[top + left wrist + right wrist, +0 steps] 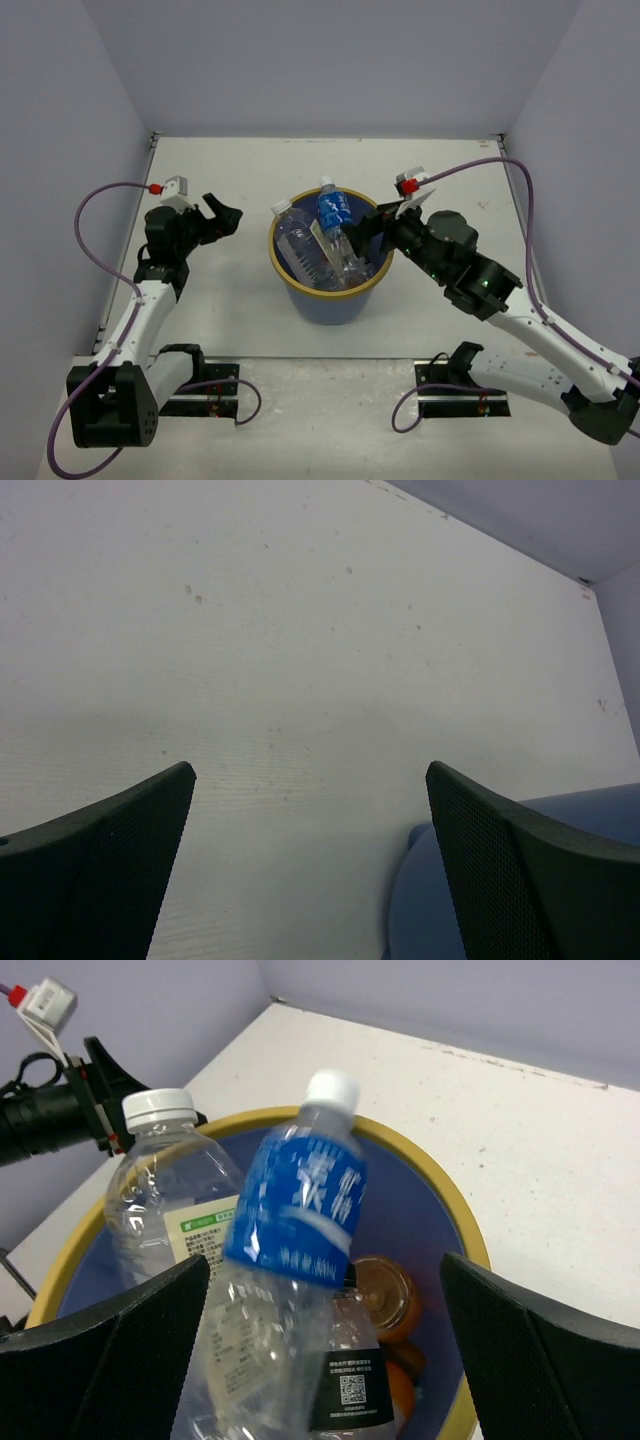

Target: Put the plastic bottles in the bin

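Blue-labelled bottle (335, 212) leans above the bin (325, 305) rim at frame centre; we see the right gripper (380, 223) spread wide beside it, left gripper (222, 216) also spread, empty. Retreating carelessly could flick it out.

A white table (250, 170) sat boxed in by a back wall (330, 60), left wall (50, 150) and right wall (595, 110), all plain lavender-grey. Small dark specks (192, 592) dotted the matte tabletop. Light was soft and even.
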